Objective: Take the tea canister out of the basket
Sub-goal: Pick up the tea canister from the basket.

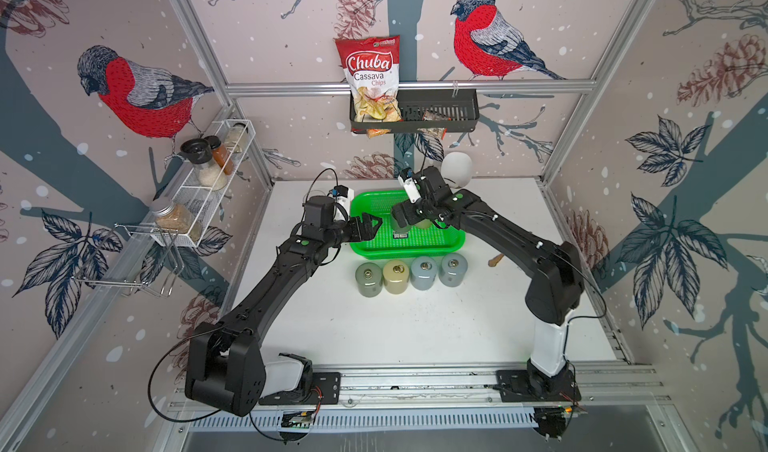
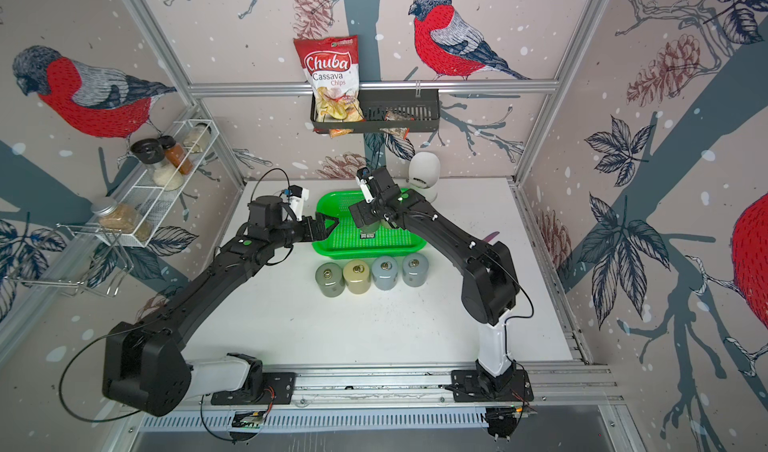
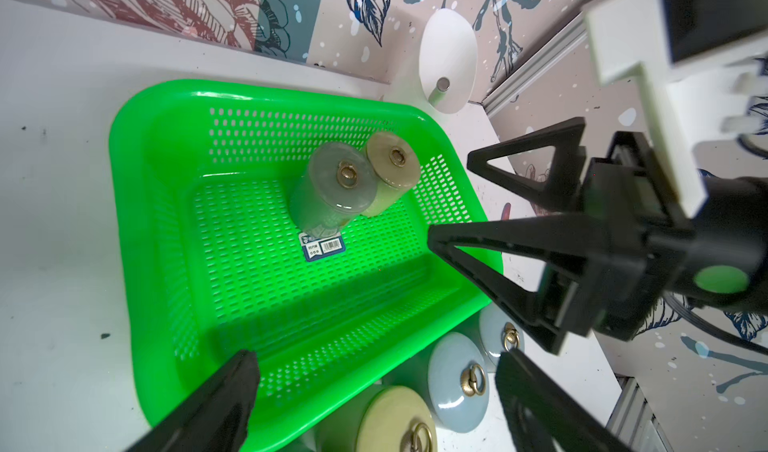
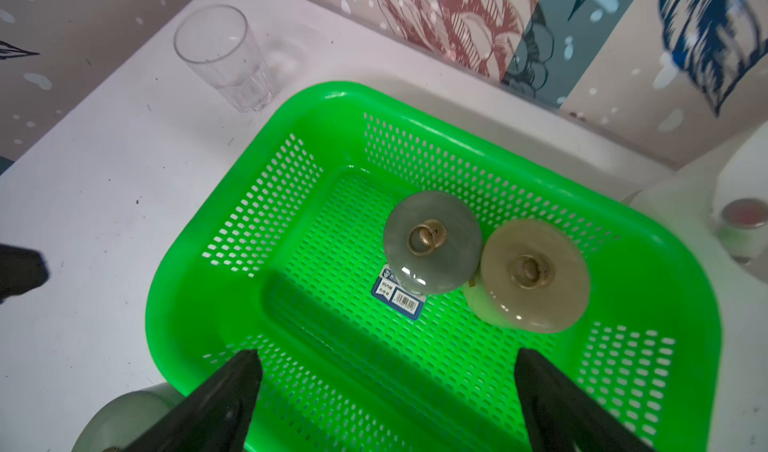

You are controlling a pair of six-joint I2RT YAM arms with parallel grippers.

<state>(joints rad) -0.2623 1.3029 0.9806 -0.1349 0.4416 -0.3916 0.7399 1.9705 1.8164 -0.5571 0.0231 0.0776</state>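
1. Over the basket (image 4: 266,205), the right gripper (image 4: 386,360) hovers with its jaws spread wide, holding nothing.
2. At the basket's left end, the left gripper (image 3: 374,358) is also spread and empty, clear of the load.
3. Two tea canisters stand upright on the basket floor, touching: grey-green canister (image 4: 432,242) partly on the barcode sticker (image 4: 399,296), beige canister (image 4: 536,275) beside it, nearer the right wall.
4. Row of four canisters (image 1: 395,277) stands on the table just in front of the basket, so I judge most of the unloading done.
5. Step in hand, as I read it: approach, no grasp yet.
6. Next move calls for lowering the right jaws around one body, probably the grey-green; the touching neighbour leaves little finger room on that side, so it may get knocked.
7. Then close, lift straight over the rim and set down by the row.
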